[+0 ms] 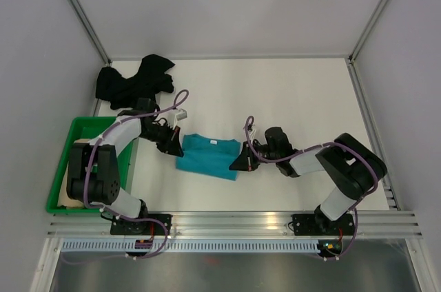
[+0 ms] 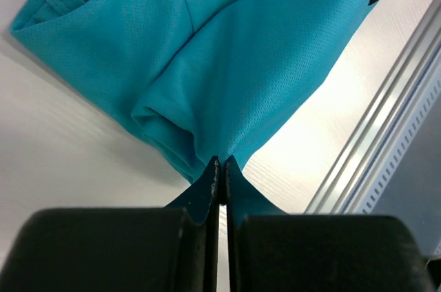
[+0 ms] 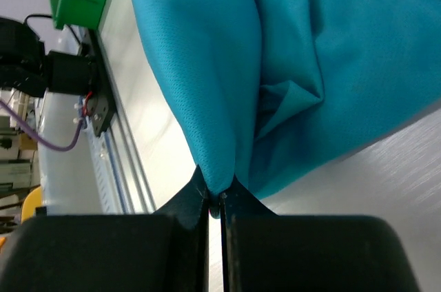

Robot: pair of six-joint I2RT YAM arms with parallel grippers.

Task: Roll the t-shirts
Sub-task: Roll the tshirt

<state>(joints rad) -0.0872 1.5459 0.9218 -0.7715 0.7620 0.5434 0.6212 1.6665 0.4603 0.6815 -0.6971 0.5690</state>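
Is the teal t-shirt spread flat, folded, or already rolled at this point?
Folded, not rolled: the teal t-shirt lies as a compact layered rectangle, and both wrist views show doubled fabric pinched at its edges.
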